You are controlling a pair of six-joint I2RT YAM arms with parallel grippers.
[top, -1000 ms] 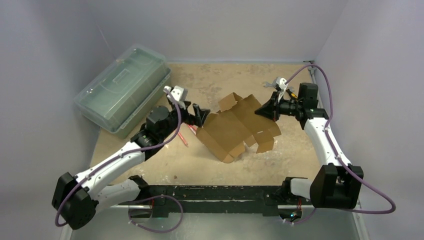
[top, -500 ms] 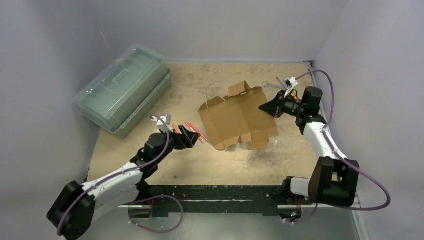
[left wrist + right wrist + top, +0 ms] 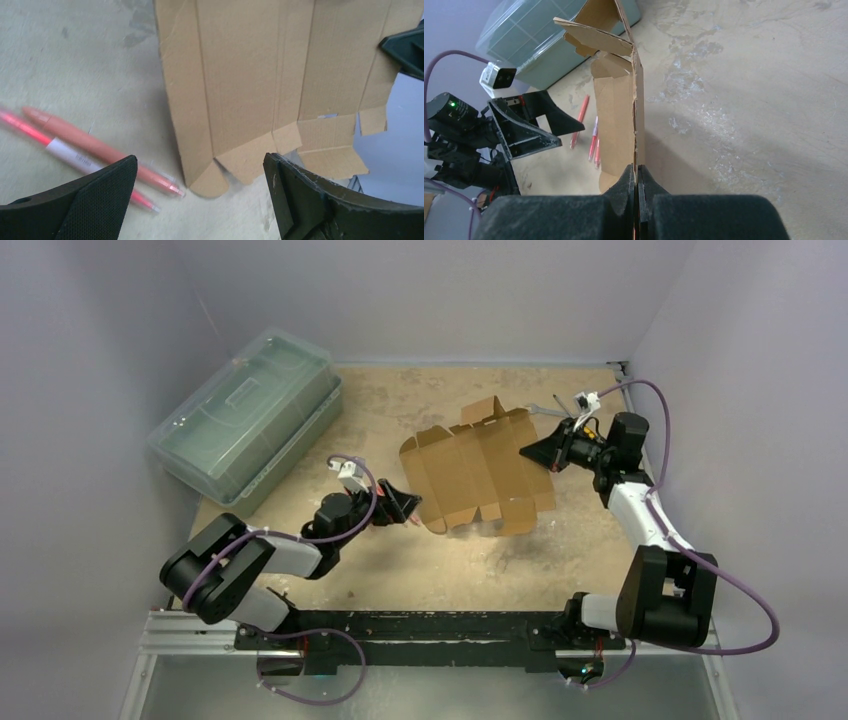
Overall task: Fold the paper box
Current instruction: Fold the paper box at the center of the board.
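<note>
At centre, right pincer (image 3: 527, 453) clamps the paper box (image 3: 478, 478), apparently stretched left-to-right; left pincer (image 3: 408, 505) gapes.

Paper box (image 3: 250, 75) top cut off by upper edge, left wrist view. Pens (image 3: 90, 146) cropped at left edge; mostly hidden under left gripper (image 3: 400, 504) from above.

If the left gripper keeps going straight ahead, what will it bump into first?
Probably the paper box, its lower flaps dead ahead between the open jaws; the pink pens lie off to one side.
</note>
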